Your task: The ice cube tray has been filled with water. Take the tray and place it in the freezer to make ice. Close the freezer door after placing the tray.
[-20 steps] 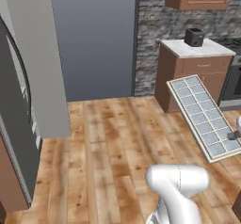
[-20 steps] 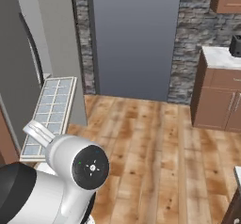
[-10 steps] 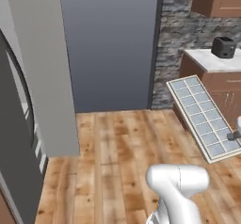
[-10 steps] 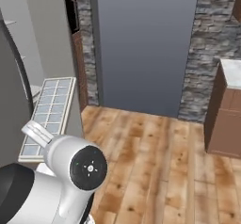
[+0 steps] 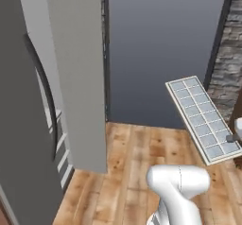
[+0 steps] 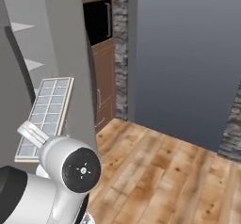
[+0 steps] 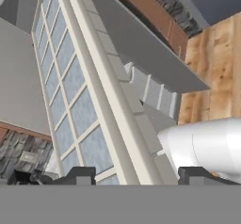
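Gripper [image 7: 134,173]: the two dark finger tips sit either side of the near end of the ice cube tray [image 7: 77,89], one on the cell side, one on the rim side; jaws partly closed on the tray's end.

Tray held in the air, clear of the wooden floor [image 5: 142,162], its long side running away from the hand. In the left base view the tray [image 5: 202,117] hangs at the right edge, tilted, cell grid facing up. In the right base view the tray [image 6: 44,115] hangs at lower left, in front of the freezer [image 6: 61,53].

Freezer door [image 5: 28,125] stands open; white shelves [image 6: 28,65] visible inside.
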Tool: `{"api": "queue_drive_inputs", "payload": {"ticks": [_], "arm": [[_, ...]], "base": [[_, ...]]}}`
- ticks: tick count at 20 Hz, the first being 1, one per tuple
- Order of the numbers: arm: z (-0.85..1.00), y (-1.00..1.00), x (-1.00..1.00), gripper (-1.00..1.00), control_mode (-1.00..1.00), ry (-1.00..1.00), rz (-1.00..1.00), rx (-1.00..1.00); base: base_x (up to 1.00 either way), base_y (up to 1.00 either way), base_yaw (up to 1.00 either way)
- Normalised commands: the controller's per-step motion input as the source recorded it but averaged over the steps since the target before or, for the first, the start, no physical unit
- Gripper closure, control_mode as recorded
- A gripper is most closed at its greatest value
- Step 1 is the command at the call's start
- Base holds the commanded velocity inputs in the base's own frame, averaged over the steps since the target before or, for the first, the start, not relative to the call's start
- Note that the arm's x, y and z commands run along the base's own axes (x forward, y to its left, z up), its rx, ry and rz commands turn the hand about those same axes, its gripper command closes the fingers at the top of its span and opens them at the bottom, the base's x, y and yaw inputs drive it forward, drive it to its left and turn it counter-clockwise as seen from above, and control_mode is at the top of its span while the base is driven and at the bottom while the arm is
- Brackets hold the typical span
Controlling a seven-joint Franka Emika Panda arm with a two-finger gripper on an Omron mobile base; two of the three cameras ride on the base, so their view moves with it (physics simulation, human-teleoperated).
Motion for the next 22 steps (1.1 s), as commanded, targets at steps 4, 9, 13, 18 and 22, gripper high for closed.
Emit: {"api": "queue_drive_inputs", "payload": {"ticks": [4,9,13,18,22], "arm": [[0.0,0.0,0.0,1.0,1.0,0.0,0.0,0.0],[0.0,0.0,0.0,1.0,1.0,0.0,0.0,0.0],[0.0,0.0,0.0,1.0,1.0,0.0,0.0,0.0],[0.0,0.0,0.0,1.0,1.0,0.0,0.0,0.0],[0.0,0.0,0.0,1.0,1.0,0.0,0.0,0.0]], "base": [[0.81,-0.24,0.56],[0.62,-0.31,0.57],[0.36,-0.27,0.56],[0.36,-0.19,0.55],[0.54,-0.18,0.5]]}}
